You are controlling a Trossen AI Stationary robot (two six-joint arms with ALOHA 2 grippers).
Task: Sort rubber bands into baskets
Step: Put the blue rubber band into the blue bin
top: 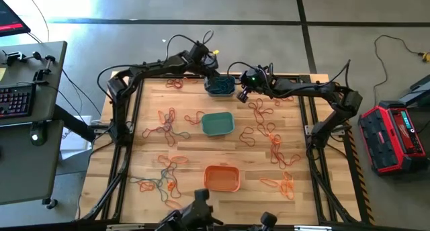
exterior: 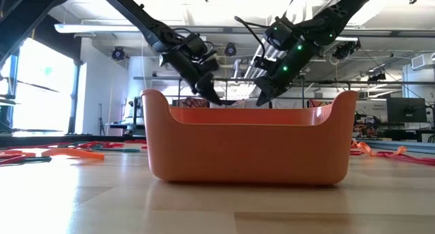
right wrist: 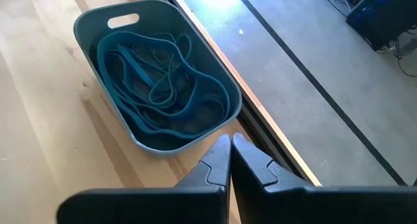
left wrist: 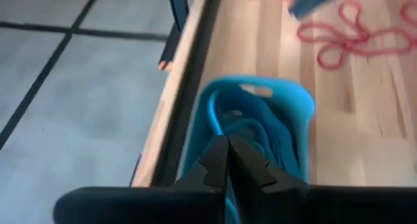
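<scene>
The wooden desk (top: 151, 150) carries three baskets in a line: orange basket (top: 222, 178) nearest, teal-green basket (top: 217, 123) in the middle, grey-blue basket (right wrist: 153, 81) at the far edge, holding blue-teal bands (right wrist: 163, 87). Above it, the left gripper (left wrist: 228, 160) and right gripper (right wrist: 230, 154) have their jaws fully closed, holding nothing. Orange and red rubber bands (top: 272, 140) lie scattered around.

The right gripper (right wrist: 230, 160) hangs with fingers pressed together just beside the grey-blue basket (right wrist: 88, 25), at its five o'clock; teal rubber bands (right wrist: 159, 87), perhaps several, coil inside it.
</scene>
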